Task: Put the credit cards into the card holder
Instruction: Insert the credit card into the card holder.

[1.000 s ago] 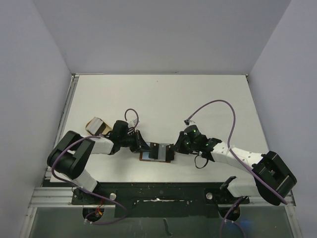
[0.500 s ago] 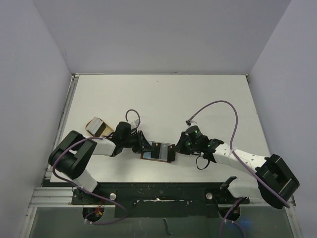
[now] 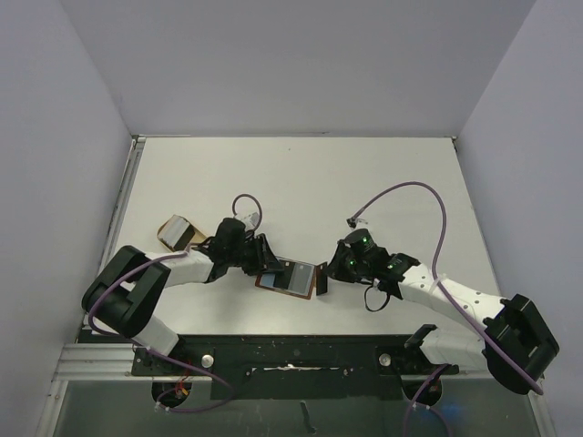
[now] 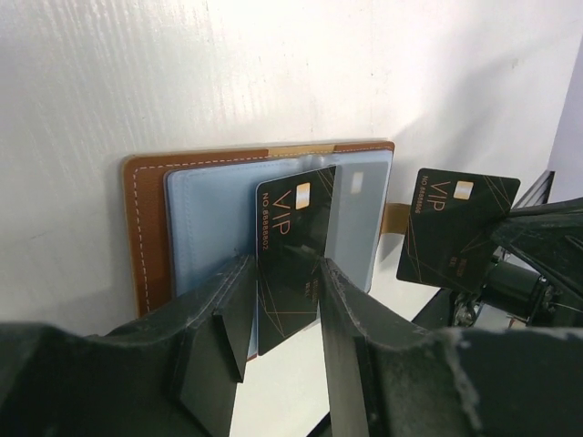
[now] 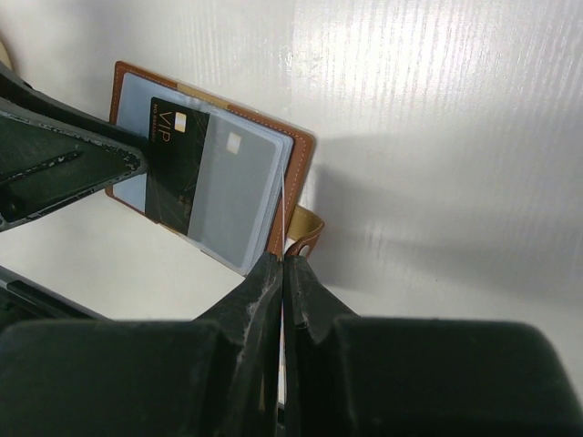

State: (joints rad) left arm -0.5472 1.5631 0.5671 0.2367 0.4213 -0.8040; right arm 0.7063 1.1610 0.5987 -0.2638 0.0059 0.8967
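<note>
The card holder [image 3: 296, 278] [image 4: 146, 228] [image 5: 298, 182] lies open on the table, brown outside and pale blue inside. A dark credit card [image 4: 293, 223] [image 5: 178, 168] marked VIP sticks halfway out of one sleeve, next to a pale card [image 4: 357, 205] in the same sleeve. My left gripper [image 3: 267, 265] [image 4: 284, 266] is open, its fingers straddling the dark card's free end. My right gripper [image 3: 326, 276] [image 5: 282, 264] is shut on a second dark credit card [image 4: 455, 228], held upright just off the holder's strap side. That card shows only edge-on in the right wrist view.
A tan rounded dish [image 3: 179, 232] sits on the table behind the left forearm. The holder's snap strap [image 5: 305, 232] pokes out toward my right gripper. The table's near edge and the arm bases lie just below the holder.
The left gripper's jaws have opened and let go of the card in the sleeve. The holder has turned slightly. The right gripper has shifted a little right with its card.
</note>
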